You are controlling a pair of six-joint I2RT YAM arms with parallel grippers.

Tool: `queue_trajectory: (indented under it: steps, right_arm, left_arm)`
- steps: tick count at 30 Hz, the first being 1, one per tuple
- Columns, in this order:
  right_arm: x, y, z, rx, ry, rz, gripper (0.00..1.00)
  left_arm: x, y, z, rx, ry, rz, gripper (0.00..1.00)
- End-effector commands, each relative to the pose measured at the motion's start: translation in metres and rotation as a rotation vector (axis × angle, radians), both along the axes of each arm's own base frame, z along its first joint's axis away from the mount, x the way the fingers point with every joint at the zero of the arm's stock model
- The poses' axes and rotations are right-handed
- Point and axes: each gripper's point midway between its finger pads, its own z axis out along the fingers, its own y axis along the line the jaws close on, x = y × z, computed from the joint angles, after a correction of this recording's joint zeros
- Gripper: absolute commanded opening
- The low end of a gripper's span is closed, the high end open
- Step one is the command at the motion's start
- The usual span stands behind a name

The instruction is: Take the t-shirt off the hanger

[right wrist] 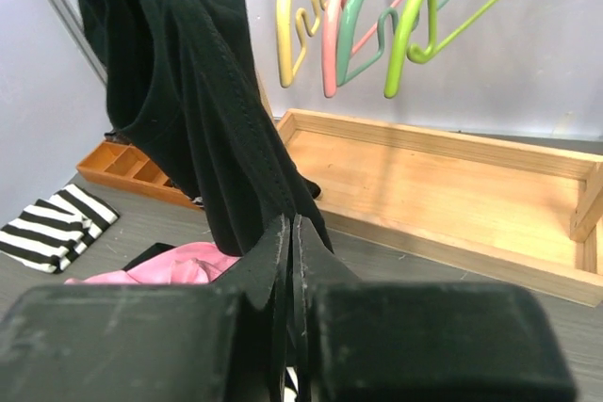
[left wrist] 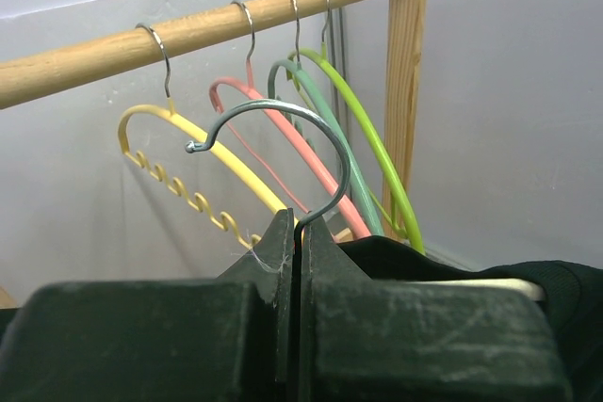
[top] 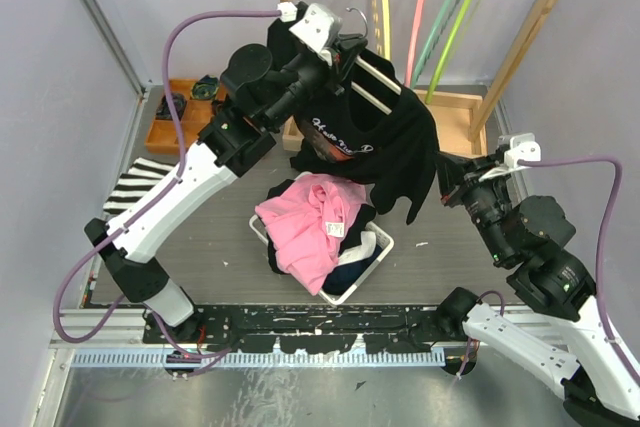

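A black t-shirt with printed lettering hangs on a hanger held up in the air above the basket. My left gripper is shut on the hanger's grey wire hook, which rises from between the closed jaws of that gripper. The shirt's shoulder shows just behind them. My right gripper is at the shirt's lower right edge. In the right wrist view the black fabric drapes down into the tips of the right gripper, which is shut on it.
A white basket holding a pink garment stands under the shirt. A wooden rack with yellow, pink and green hangers is behind, above its base tray. A striped cloth and an orange tray lie left.
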Motion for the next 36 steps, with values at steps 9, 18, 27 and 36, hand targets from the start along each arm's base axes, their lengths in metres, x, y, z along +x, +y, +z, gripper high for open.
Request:
queue_trajectory:
  steps: [9,18,27,36]
  right_arm:
    - [-0.006,-0.044,-0.010,0.092,0.005,-0.192,0.01]
    - [-0.018,-0.075,-0.046,0.151,0.065,-0.316,0.01]
    - [-0.018,-0.068,-0.047,0.115,0.079,-0.278,0.01]
    - [-0.034,-0.034,0.000,0.098,-0.038,-0.024,0.55]
  left_arm:
    - [-0.015,0.039,0.060,-0.133,-0.071,0.065,0.00]
    - [-0.009,0.061,0.072,-0.166,-0.078,0.137,0.00]
    - [-0.011,0.056,0.068,-0.169,-0.066,0.099,0.00]
    - [-0.028,0.041,0.026,-0.112,0.009,-0.025,0.00]
